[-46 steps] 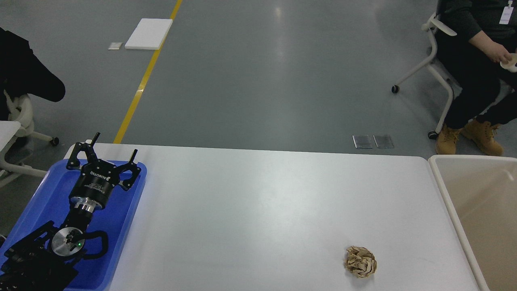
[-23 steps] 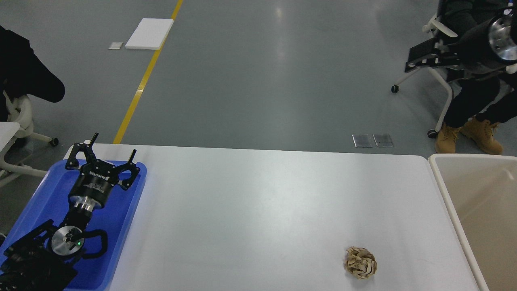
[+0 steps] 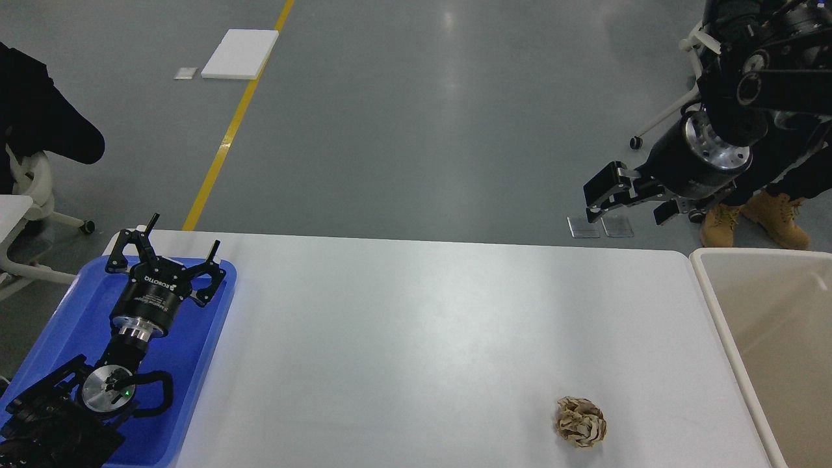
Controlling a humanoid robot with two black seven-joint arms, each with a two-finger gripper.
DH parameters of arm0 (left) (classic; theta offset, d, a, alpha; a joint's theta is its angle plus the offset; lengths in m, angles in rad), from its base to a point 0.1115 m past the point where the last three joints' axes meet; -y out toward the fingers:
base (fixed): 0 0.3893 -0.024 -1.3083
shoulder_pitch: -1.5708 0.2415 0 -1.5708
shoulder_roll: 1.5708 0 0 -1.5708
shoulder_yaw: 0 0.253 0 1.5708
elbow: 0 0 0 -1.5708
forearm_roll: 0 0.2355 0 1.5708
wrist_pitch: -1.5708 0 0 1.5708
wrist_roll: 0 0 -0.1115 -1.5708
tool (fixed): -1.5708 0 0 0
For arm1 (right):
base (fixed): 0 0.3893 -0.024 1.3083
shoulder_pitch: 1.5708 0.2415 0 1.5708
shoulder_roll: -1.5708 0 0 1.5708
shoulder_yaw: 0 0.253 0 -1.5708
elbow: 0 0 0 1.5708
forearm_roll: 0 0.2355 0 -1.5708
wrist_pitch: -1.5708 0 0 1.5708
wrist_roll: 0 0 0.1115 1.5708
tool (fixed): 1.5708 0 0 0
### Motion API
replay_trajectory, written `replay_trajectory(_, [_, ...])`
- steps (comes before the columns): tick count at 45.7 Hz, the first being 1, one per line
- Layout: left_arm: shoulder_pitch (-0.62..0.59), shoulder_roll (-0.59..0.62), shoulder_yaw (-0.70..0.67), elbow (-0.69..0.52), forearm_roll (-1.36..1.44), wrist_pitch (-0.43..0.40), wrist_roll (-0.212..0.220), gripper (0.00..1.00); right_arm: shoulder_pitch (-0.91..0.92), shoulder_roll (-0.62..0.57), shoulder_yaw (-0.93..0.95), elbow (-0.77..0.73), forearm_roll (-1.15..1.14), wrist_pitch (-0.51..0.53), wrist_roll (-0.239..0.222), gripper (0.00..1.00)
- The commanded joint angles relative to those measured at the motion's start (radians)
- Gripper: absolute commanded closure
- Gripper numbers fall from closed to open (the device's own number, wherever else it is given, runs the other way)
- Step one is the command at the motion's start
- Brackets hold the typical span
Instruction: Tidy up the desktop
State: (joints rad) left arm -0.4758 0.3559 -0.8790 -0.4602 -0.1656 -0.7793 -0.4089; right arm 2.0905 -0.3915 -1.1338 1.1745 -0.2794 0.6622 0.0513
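Observation:
The white desktop (image 3: pixel 416 325) fills the lower part of the head view. A crumpled brown paper ball (image 3: pixel 580 421) lies on it near the front right. My left gripper (image 3: pixel 185 232) is open and empty above the far end of the blue tray (image 3: pixel 71 318) at the desktop's left end. My right gripper (image 3: pixel 627 211) hangs in the air beyond the desktop's far right edge, its fingers apart and empty, far above and behind the paper ball.
A beige open-topped bin (image 3: pixel 767 325) stands against the desktop's right end. A seated person in tan boots (image 3: pixel 777 218) is behind my right arm. A white chair (image 3: pixel 32 188) stands at the far left. A white board (image 3: pixel 239 54) lies on the floor.
My right arm has come into view from the upper right and swung down and to the left towards the desktop's far edge. The left arm and the paper ball have not moved.

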Motion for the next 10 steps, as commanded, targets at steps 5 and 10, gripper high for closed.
replay_trajectory(5, [0.000, 0.000, 0.000, 0.000, 0.000, 0.000, -0.001, 0.01, -0.055, 0.048, -0.026, 0.017, -0.001, 0.010, -0.010, 0.00])
replay_trajectory(10, [0.000, 0.000, 0.000, 0.000, 0.000, 0.000, 0.001, 0.01, -0.055, 0.056, -0.026, 0.019, 0.000, 0.011, -0.010, 0.00])
